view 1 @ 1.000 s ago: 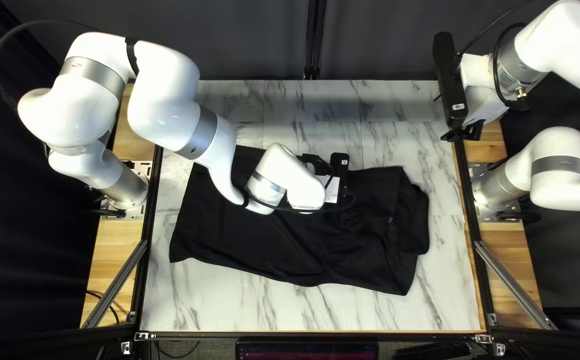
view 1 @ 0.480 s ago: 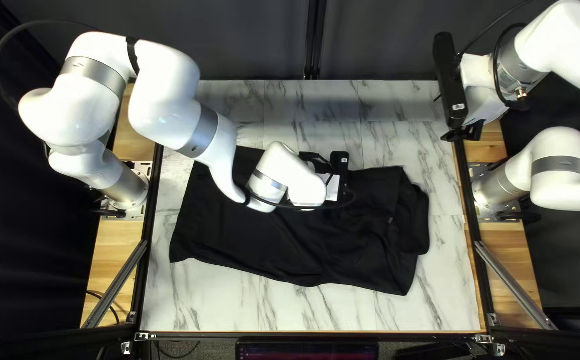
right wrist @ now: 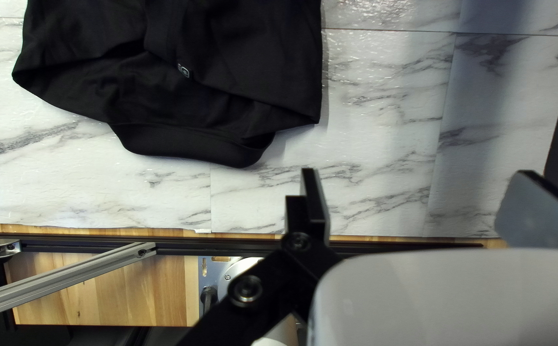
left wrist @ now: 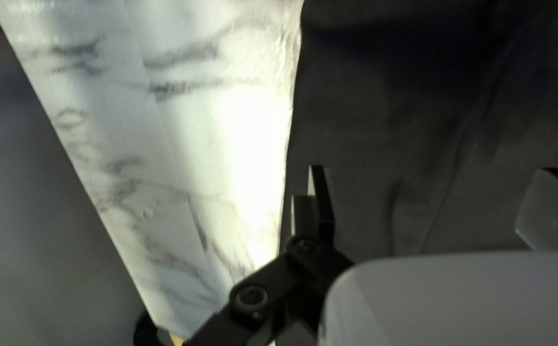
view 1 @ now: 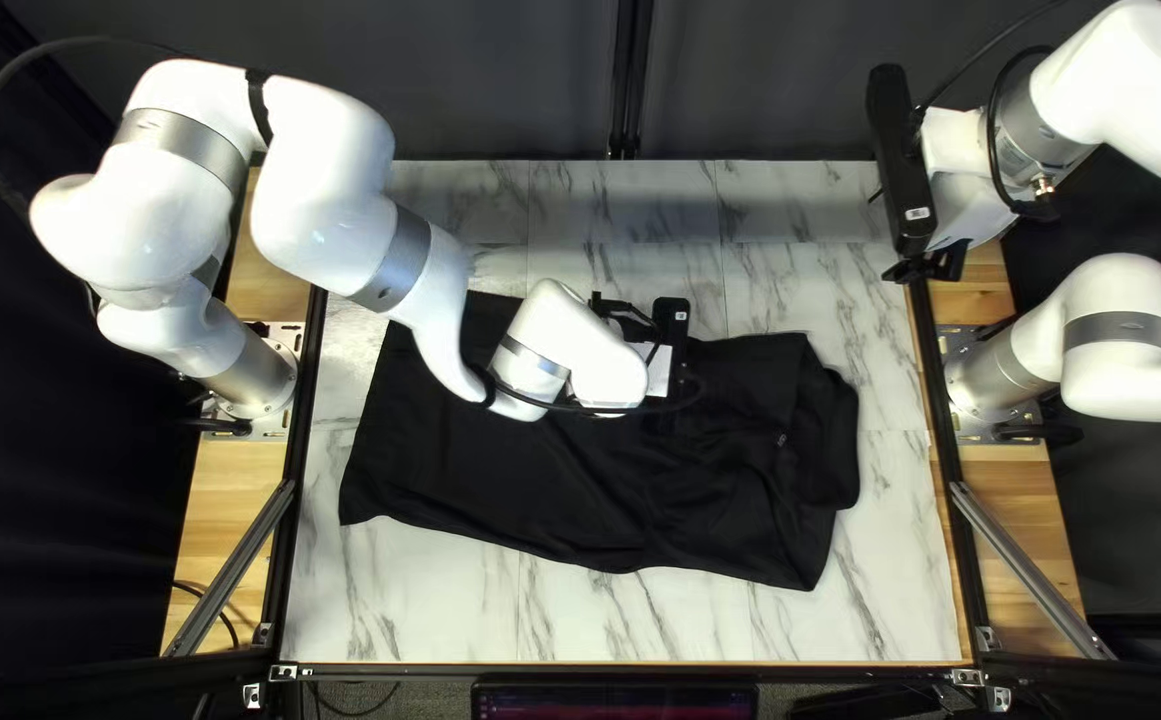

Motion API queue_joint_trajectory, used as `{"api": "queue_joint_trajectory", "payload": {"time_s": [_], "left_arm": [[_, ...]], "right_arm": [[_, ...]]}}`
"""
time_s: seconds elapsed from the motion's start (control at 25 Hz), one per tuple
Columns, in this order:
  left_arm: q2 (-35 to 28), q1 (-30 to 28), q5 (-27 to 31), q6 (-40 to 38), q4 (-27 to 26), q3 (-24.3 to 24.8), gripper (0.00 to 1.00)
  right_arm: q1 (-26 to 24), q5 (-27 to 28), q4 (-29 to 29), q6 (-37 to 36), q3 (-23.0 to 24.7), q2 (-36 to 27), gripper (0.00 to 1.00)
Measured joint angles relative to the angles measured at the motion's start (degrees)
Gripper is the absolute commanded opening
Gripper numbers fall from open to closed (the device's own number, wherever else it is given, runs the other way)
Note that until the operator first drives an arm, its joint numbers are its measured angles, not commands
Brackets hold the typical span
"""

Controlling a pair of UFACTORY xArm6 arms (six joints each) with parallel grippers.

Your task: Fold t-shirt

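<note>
My left gripper (view 1: 664,358) is over the far edge of the black t-shirt (view 1: 514,467), its fingertips hidden by its own body in the top left view. The shirt lies lengthwise across the table, its bunched end toward my right arm. In the left wrist view my left gripper (left wrist: 426,192) is open, with dark cloth (left wrist: 381,128) behind and between its fingers, not gripped. High at the table's right edge is my right gripper (view 1: 927,267). Seen from its own wrist, my right gripper (right wrist: 413,192) stands open over marble surface, away from the t-shirt (right wrist: 227,70).
White marble tabletop (view 1: 447,587) surrounds the shirt. Dark rails (view 1: 943,440) run along the sides, with silver struts (view 1: 1027,567) near the front corners. My left arm (view 1: 407,267) crosses above the shirt's far left part. A screen (view 1: 614,700) sits beyond the near edge.
My left gripper has shifted slightly toward the left and the far side of the table. The shirt and my right arm look unmoved.
</note>
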Motion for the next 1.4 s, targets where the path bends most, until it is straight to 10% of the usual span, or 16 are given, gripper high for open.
{"api": "queue_joint_trajectory", "payload": {"time_s": [0.48,1.4], "left_arm": [[-14.8,0.5,-0.2,-7.6,-0.4,21.7,1.0],[-20.1,2.5,-3.0,-14.8,-1.0,34.0,1.0]], "right_arm": [[0.0,0.0,0.0,0.0,0.0,0.0,1.0],[0.0,0.0,0.0,0.0,0.0,0.0,1.0]]}}
